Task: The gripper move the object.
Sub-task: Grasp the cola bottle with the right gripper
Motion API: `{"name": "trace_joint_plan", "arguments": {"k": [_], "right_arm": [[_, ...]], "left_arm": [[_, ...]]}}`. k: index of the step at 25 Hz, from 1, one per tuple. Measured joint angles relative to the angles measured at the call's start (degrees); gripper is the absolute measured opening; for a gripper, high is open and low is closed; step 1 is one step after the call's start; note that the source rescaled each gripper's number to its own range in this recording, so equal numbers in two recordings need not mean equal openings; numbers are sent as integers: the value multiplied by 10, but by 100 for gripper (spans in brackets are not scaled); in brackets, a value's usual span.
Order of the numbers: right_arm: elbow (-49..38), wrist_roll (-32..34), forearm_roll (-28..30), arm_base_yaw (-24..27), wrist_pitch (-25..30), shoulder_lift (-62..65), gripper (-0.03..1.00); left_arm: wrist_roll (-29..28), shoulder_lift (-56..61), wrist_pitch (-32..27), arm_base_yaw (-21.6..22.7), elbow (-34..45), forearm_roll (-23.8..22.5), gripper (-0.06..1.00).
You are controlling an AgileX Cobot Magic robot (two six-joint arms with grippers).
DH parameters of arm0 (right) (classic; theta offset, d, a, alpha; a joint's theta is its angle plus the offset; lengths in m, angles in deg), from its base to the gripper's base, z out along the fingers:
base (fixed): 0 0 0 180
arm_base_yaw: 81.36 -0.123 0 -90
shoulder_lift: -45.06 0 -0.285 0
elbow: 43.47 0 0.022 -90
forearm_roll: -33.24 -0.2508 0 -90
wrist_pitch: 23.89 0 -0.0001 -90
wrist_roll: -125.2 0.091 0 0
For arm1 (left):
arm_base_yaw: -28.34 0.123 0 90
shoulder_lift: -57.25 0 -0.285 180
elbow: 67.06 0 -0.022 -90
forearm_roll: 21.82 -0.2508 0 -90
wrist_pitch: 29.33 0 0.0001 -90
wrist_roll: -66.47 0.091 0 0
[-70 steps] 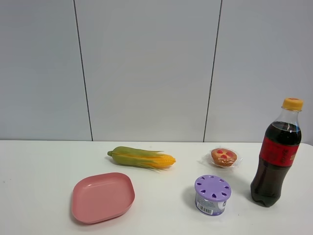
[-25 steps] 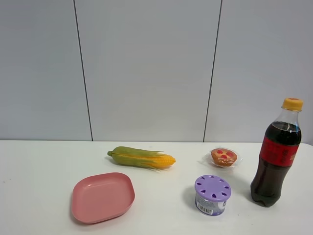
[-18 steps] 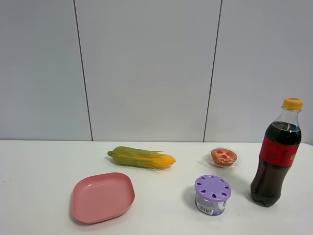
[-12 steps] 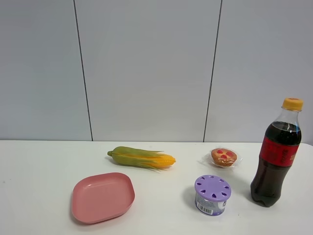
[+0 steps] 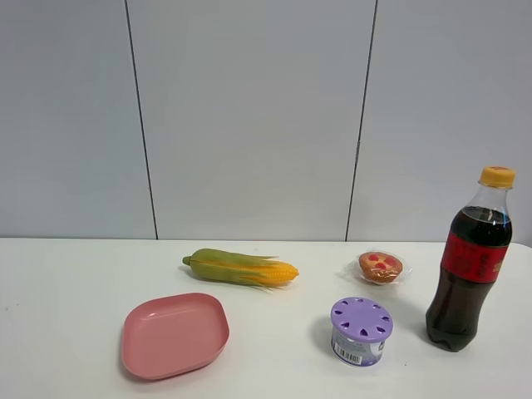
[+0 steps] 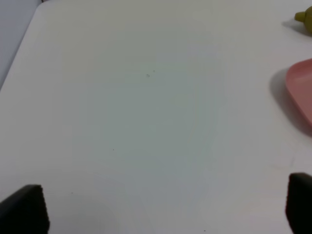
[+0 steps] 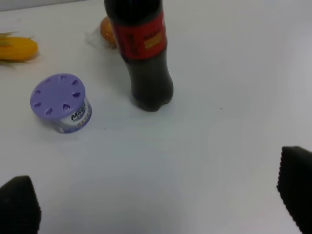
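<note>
bottle [image 5: 470, 266]: tall, clear plastic with a ribbed foot, full of dark cola, a red label wrapping its waist and an orange-yellow cap on top; it is standing upright at the far right of the desk [image 5: 66, 283], with nothing gripping it.
right gripper [image 7: 156, 202]: its black jaws are gaping wide and holding nothing, hovering over bare desk near the bottle.
left gripper [image 6: 161, 209]: its jaws are also spread wide and empty, hanging over smooth white desk.
canister [image 5: 360, 331]: short and round, with teardrop slots in its purple lid; it is sitting just left of the bottle, apart from it.
plate [image 5: 174, 334]: pink, shallow, rounded-square, lying front left.
corn [image 5: 241, 268]: tapered cob, green husk opening onto yellow kernels, lying behind the plate.
pastry [image 5: 381, 267]: small round bun in crinkly clear wrap, sitting behind the canister.
</note>
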Motion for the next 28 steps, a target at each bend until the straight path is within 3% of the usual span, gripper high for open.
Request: {"name": "trace_joint_plan", "arguments": {"k": [11, 21, 28], "right_arm": [[8, -52, -3, 0, -138, -157, 100], [-36, -106, 35, 0, -192, -196, 100], [-116, -105, 39, 0, -315, -198, 100]], "left_arm": [[0, 0, 0, 0, 0, 0, 100], [0, 0, 0, 0, 0, 0, 100], [0, 0, 0, 0, 0, 0, 100]]}}
